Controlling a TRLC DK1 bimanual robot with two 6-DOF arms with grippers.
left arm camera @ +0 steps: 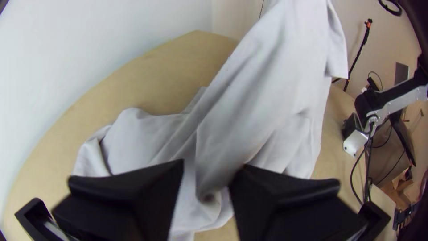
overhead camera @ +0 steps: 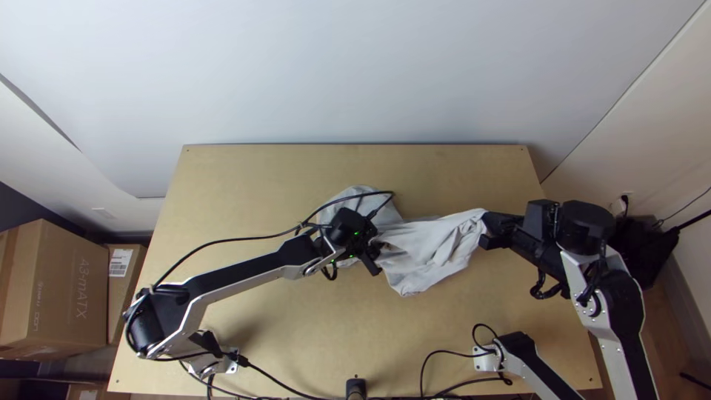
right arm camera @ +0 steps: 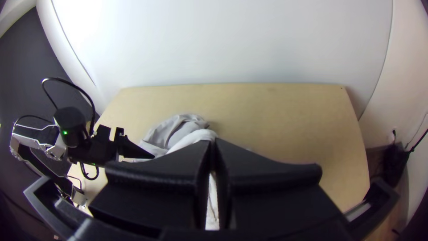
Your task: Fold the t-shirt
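T-shirt bunched; right fingers grip it; box bears label.

"Any print about?"
"Lettering on the big cardboard box, well to the left of the left gripper."
"Anything nearer it?"
"A white label on the narrower box, too small to read."

Across the worktop's far strip, a passage lies open between the wall and the shirt. The shirt, pulled up to the right tool, bars the middle; the left arm spans the left side, and cables clutter the near edge.
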